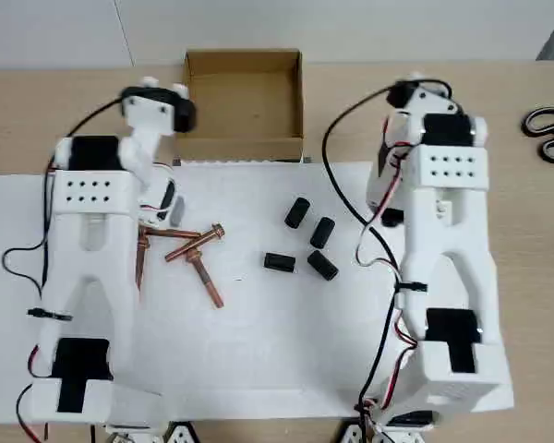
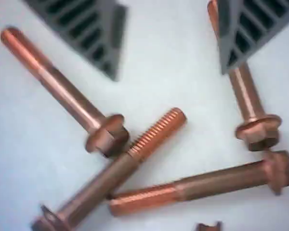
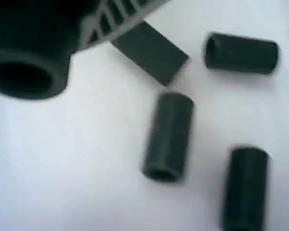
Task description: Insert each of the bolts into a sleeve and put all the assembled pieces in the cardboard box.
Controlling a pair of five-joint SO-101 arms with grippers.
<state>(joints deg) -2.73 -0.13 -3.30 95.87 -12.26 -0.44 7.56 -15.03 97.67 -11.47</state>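
My left claw (image 2: 169, 70) is released, jaws standing wide apart just above the white sheet (image 1: 277, 351), nothing in them. One finger (image 2: 245, 33) sits right over the shank of the first bolt (image 2: 250, 103), so that bolt is under a jaw, not between the two.

Working outward, a second bolt (image 2: 62, 91) lies with its head touching the threaded bolt (image 2: 139, 149). A fourth bolt (image 2: 207, 185) lies crosswise, its head just beside the first one's head. All the bolts are loose on the sheet's left half.

I read the step in hand as the first pickup, with nothing assembled yet. To do it well, I'd shift the claw sideways until that first shank lies squarely between the jaws. Then I'd close across it near the head and leave the other end sticking out free for a sleeve. The lift should go straight up, because the neighbouring head looks close enough to get dragged along.

My right claw (image 1: 388, 212) hangs at the sheet's right side, near the four sleeves (image 1: 322, 232) scattered mid-sheet. Released or clenched, I can't tell. The cardboard box (image 1: 245, 63) sits open-topped at the sheet's far edge. Scissors (image 1: 549, 132) lie by the desk's right edge, on the far side.
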